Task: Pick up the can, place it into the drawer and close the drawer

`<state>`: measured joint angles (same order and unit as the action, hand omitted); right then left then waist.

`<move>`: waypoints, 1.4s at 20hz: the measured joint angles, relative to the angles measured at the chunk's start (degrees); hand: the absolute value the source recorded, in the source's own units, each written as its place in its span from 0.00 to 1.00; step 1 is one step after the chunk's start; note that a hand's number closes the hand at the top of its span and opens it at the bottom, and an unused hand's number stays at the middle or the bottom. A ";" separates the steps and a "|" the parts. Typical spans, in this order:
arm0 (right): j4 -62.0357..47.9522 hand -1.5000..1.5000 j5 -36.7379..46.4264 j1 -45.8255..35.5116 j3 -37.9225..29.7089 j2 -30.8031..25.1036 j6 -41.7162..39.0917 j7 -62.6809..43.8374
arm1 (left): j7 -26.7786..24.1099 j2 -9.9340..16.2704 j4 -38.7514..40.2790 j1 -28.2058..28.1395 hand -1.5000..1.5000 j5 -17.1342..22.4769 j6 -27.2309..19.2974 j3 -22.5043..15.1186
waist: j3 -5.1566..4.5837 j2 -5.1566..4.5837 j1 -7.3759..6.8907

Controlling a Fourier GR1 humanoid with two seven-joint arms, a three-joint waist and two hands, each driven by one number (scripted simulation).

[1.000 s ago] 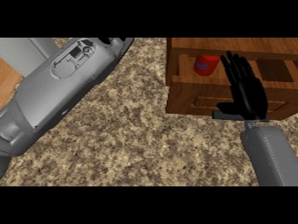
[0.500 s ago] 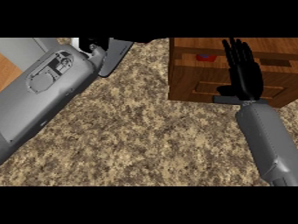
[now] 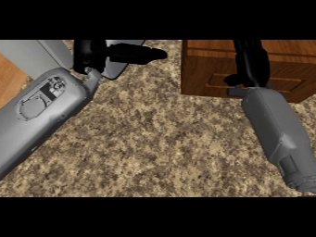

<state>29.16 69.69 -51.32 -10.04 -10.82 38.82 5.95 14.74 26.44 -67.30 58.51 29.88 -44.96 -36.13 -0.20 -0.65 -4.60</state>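
Right robot hand (image 3: 250, 60) lies flat against the wooden front of the drawer (image 3: 215, 78), its black fingers stretched straight toward the far edge of the view and wrapped round nothing, so it reads as released and pressing rather than grasping. Nearest the viewer, its grey forearm rises from the lower right across the speckled stone desk (image 3: 160, 143), and the wrist meets the drawer's front panel close to the small handle. On the other side, the left forearm slants up from the lower left corner, and the left robot hand (image 3: 119, 54) shows at the far end of it, near the upper edge, dark against a pale rounded shape; whether its fingers are curled or relaxed cannot be told from this angle. Farther back, the wooden unit shows only its front panel and a strip of its top, with no open cavity on view. The can is not visible anywhere: not on the desk, not in either robot hand. Judged from that, the picking and placing look to be done, with the can presumably inside, and the closing push appears close to its end or already finished. What seems left is confirming the drawer sits fully home and taking the right robot hand off.
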 measured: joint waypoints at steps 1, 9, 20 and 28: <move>-1.41 0.00 0.02 -1.03 -0.37 -0.20 0.65 0.11 | -0.57 0.23 -0.62 -1.11 0.00 -0.21 0.07 0.14 | 0.02 -0.09 0.02; -10.64 0.00 0.84 -8.01 -2.23 -1.54 1.93 -0.37 | -1.14 1.62 -5.77 -6.48 0.00 -1.80 -0.06 0.23 | 0.18 -0.64 -0.17; -15.28 0.00 -2.51 -11.74 -6.16 -2.19 0.66 5.74 | -1.23 3.97 -10.31 -10.27 0.00 -2.77 1.12 1.55 | 0.45 -1.17 0.22; -13.93 0.00 -11.80 -12.79 -14.15 -0.35 -2.79 15.17 | -1.83 5.05 -11.71 -13.00 0.00 -2.52 2.26 2.77 | 0.54 -1.11 0.98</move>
<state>15.24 57.89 -64.11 -24.19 -11.17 36.03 21.12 12.91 31.49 -79.01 45.51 27.36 -42.70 -33.36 0.34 -1.75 -3.62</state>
